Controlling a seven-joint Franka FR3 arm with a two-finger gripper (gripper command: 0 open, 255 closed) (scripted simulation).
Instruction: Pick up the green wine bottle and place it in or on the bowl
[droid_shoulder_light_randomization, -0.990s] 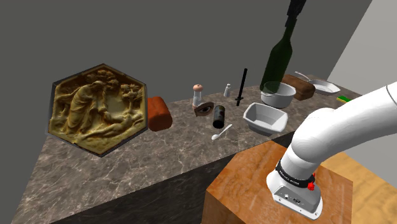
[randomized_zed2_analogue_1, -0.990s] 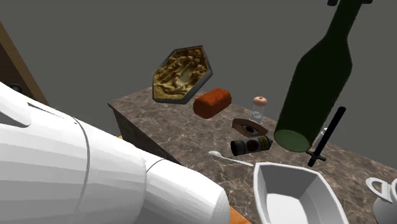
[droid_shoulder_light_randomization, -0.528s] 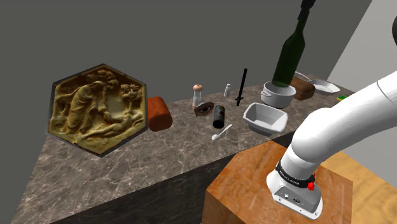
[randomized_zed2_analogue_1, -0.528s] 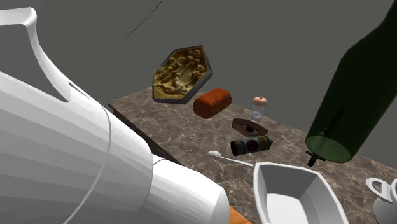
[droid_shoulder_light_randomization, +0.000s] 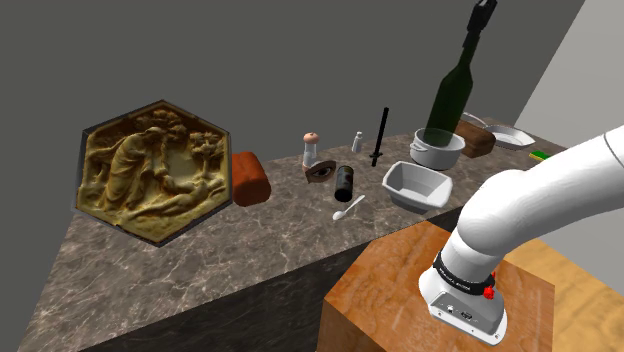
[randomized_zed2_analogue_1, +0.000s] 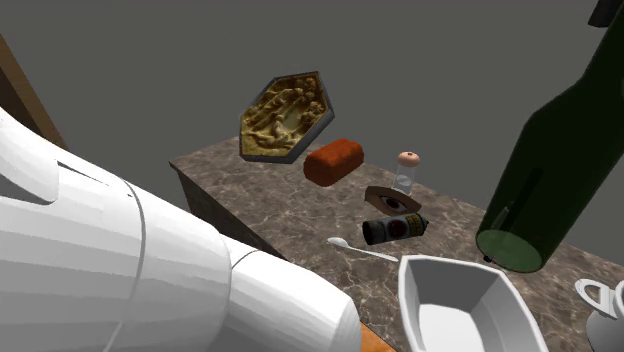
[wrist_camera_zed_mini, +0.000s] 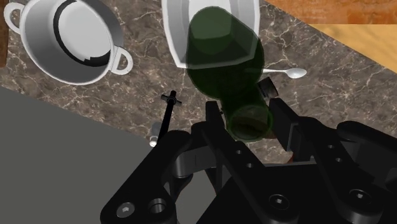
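- Clamping the green wine bottle (wrist_camera_zed_mini: 219, 51) by its neck, the fingers (wrist_camera_zed_mini: 280, 118) hold it well above the worktop (droid_shoulder_light_randomization: 200, 260), and its body hangs below them at a slant.
- Straight beyond the fingertips, past the bottle's base, lies the white rectangular bowl (wrist_camera_zed_mini: 173, 25), likely the target.
- Risk: gripped only at the slim neck, the heavy body may swing or slide through on the way down.
- Risk: a slanted base may catch the bowl's rim and tip bowl or bottle; let go upright, so tall a bottle could topple out.
- A two-handled pot (wrist_camera_zed_mini: 67, 38) stands off to one side of the fingers, near enough for a drifting base to strike.
- A black sword-shaped rod (wrist_camera_zed_mini: 164, 118) and a white spoon (wrist_camera_zed_mini: 285, 70) sit beside the bowl, apparently outside the drop path.
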